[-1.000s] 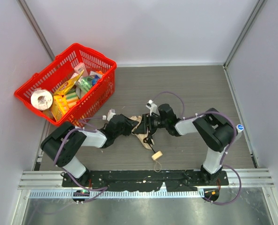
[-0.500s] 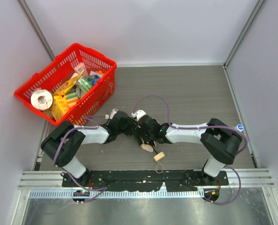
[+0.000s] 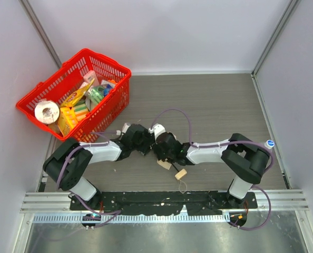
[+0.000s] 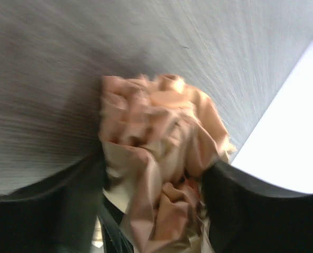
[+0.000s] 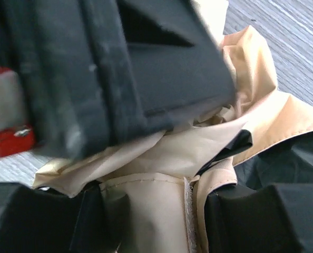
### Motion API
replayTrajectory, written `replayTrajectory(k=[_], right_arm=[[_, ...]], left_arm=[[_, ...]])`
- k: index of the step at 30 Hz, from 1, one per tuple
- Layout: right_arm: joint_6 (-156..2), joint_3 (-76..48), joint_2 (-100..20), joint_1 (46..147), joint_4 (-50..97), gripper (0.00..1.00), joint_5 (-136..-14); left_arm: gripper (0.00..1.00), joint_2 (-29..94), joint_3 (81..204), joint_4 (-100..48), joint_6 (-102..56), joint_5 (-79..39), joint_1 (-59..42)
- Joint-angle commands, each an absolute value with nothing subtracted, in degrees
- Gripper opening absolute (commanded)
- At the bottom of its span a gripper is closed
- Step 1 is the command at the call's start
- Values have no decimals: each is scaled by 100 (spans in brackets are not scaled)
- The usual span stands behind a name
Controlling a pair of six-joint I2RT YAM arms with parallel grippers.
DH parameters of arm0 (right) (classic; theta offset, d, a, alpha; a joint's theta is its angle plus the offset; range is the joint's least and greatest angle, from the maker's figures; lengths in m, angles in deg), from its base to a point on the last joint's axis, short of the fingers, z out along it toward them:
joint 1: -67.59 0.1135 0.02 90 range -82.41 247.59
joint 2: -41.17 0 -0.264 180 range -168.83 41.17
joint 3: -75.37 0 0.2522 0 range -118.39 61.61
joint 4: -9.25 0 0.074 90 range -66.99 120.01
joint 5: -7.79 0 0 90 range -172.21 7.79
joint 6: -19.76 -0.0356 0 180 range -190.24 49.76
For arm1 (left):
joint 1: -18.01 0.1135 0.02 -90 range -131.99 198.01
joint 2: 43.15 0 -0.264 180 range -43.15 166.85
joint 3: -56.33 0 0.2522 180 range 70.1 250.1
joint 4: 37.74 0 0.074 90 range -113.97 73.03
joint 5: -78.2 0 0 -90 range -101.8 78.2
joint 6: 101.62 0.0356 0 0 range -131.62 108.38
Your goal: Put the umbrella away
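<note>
The beige umbrella [image 3: 164, 164] lies on the table between the two arms, mostly covered by them. Its tan handle [image 3: 181, 173] and cord loop stick out toward the near edge. My left gripper [image 3: 144, 143] reaches in from the left. In the left wrist view it [image 4: 154, 174] is opening around a crumpled wad of the umbrella fabric [image 4: 156, 126], which fills the space between its dark fingers. My right gripper [image 3: 162, 148] comes from the right, nose to nose with the left one. In the right wrist view it [image 5: 156, 211] is shut on a smoother fold of the umbrella [image 5: 162, 158].
A red basket [image 3: 52, 76] holding groceries and a paper roll stands at the back left, tilted against the left wall. Grey walls close the table on three sides. The left arm's black gripper body [image 5: 119, 68] fills the top of the right wrist view.
The right gripper moved down and closed on the fabric beside the left gripper. The loose fabric seen a second ago is now covered, and the handle shifted slightly.
</note>
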State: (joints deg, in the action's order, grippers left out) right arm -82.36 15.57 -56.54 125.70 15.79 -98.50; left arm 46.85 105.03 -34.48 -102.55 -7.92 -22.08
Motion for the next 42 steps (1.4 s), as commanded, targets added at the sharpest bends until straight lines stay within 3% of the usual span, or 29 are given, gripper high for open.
replayTrajectory(k=[1,3,9,15,18,20,22,24,26,28,30,31,33,35,42], right_arm=[[-8377,2161,-5727,12017,782,1,-7688],[-8691,2372,-5648,11692,386,1,-6879],[-9808,2672,-5858,10776,-1099,1,-4331],[-10372,2478,-6377,10539,-1864,1,-3326],[-10547,2478,-6570,10521,-2189,1,-3027],[-10636,2426,-6720,10503,-2261,1,-2868],[-10627,2373,-6817,10494,-2226,1,-2807],[-10592,2346,-6834,10494,-2129,1,-2850],[-10383,2312,-6738,10486,-1858,1,-3129],[-9892,2154,-6519,10494,-859,6,-3698],[-9487,1986,-6168,10503,180,21,-4655],[-9337,1847,-5958,10564,827,36,-4896],[-9116,1679,-5605,10722,1490,53,-5713],[-8861,1477,-5289,10985,2044,62,-6451],[-8158,985,-5181,12189,2863,68,-9177]], left_arm=[[88,4650,10183,-2625,-9899,-856,-2295],[100,4562,10113,-2748,-9767,-820,-2295],[100,4605,10068,-2714,-9547,-741,-2365],[94,5133,10121,-2985,-9301,-513,-2400],[78,5274,10121,-3231,-9125,-364,-2409],[61,5291,10060,-3495,-9020,-372,-2409],[37,5248,9919,-3750,-8993,-424,-2409],[22,5178,9831,-3882,-8984,-451,-2409],[8,5099,9778,-3918,-8993,-460,-2409],[2,5019,9734,-3979,-9036,-503,-2409],[0,4958,9708,-3997,-9081,-582,-2417],[0,4949,9708,-3971,-9098,-626,-2409],[0,4922,9699,-3962,-9238,-758,-2409],[0,4940,9725,-3910,-9370,-881,-2409],[0,4984,10217,-2636,-9889,-1013,-2409]])
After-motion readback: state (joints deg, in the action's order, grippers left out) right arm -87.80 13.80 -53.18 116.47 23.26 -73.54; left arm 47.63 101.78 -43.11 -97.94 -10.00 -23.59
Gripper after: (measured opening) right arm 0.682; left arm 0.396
